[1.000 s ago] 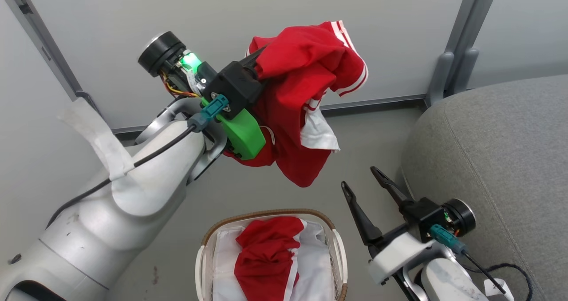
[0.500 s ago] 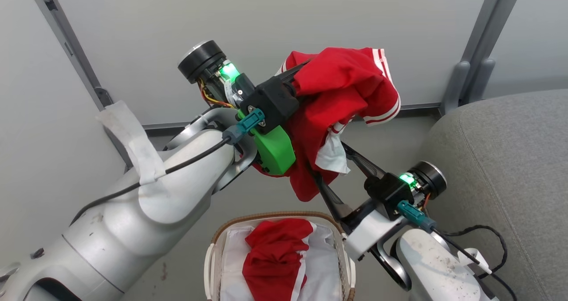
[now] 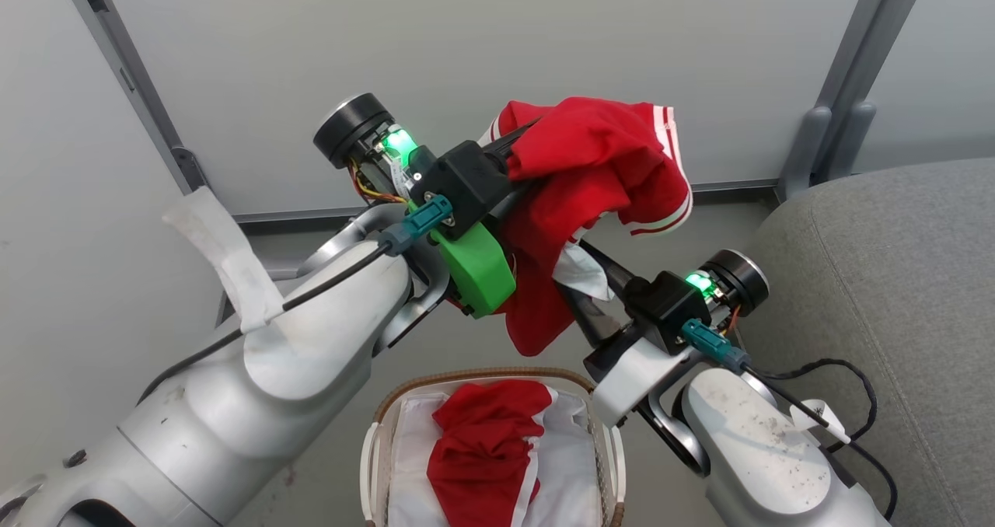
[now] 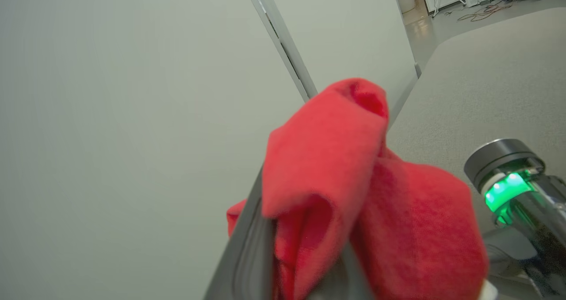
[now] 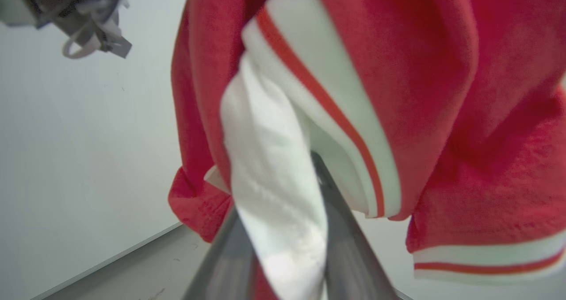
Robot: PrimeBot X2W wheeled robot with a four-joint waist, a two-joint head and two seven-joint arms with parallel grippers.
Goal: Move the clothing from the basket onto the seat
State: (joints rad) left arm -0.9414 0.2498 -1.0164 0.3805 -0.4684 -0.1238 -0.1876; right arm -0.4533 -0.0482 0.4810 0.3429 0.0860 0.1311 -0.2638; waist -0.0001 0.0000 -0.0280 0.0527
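At the right edge of the head view, the seat (image 3: 894,278) presents its rounded grey side and stitched seam toward me. My left arm (image 3: 256,387) rises from the lower left and my right arm (image 3: 746,449) from the lower right; both converge at frame centre. Between them hangs the red garment (image 3: 598,162), white-striped at its hem. It is raised in the air in front of the pale wall panel (image 3: 466,45) and is clear of the seat. Directly below it, at bottom centre, the basket (image 3: 474,373) stands on the floor, left of the seat. A second red garment (image 3: 482,449) lies crumpled on the basket's white liner (image 3: 567,465).

My left gripper (image 3: 513,135) is clamped on the hanging garment: the left wrist view shows red cloth bunched between and over both fingers (image 4: 247,255). My right gripper (image 3: 571,270) reaches up into the garment's underside. The right wrist view shows a white flap (image 5: 274,180) of the garment lying between that gripper's two prongs; whether they press the flap cannot be determined.
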